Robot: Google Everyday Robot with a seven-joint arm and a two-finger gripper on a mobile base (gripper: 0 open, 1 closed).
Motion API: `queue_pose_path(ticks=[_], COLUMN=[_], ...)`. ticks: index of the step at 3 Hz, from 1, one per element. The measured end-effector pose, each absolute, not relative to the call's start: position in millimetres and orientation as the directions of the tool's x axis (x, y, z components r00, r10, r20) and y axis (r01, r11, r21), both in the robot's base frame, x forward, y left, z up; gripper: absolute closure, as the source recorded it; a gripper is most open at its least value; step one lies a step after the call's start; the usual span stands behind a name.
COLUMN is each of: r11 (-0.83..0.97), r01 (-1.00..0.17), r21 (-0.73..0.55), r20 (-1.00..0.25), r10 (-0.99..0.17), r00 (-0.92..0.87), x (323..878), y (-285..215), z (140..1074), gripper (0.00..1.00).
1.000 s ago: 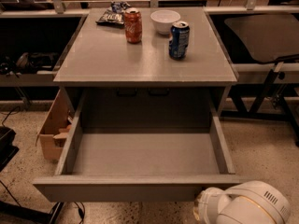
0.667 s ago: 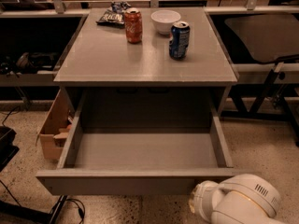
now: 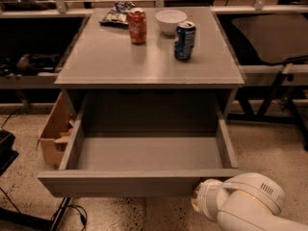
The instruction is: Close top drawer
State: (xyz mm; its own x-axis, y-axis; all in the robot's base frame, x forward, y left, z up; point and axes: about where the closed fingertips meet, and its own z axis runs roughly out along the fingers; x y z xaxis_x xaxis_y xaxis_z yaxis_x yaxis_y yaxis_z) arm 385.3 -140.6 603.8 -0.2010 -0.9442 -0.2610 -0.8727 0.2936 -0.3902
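I count two cans, a red can (image 3: 137, 26) and a blue can (image 3: 185, 41); one bowl (image 3: 171, 20); one snack packet (image 3: 115, 14); one cardboard box (image 3: 54, 134); one top drawer (image 3: 125, 183); one gripper (image 3: 198, 203), low at the drawer front's right end.

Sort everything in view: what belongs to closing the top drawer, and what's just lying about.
For the job:
top drawer, pulled open
gripper, low at the drawer front's right end, on the white arm

Lying about:
red can, blue can, white bowl and snack bag, all on the cabinet top
cardboard box, left of the drawer
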Motion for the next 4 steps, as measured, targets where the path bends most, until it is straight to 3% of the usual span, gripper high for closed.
queue_pose_path(ticks=[1,3,4], r11=[0.294,0.175,0.175], r01=[-0.873,-0.846,-0.846], r21=[-0.390,-0.504,-0.504], r20=[-0.261,-0.303,-0.303], r10=[-0.944,-0.953,-0.953], r00=[-0.201,-0.017,-0.017], x=[385,467,466], y=[-141,-124,-124], z=[604,611,611], gripper=[1.00,1.00,1.00])
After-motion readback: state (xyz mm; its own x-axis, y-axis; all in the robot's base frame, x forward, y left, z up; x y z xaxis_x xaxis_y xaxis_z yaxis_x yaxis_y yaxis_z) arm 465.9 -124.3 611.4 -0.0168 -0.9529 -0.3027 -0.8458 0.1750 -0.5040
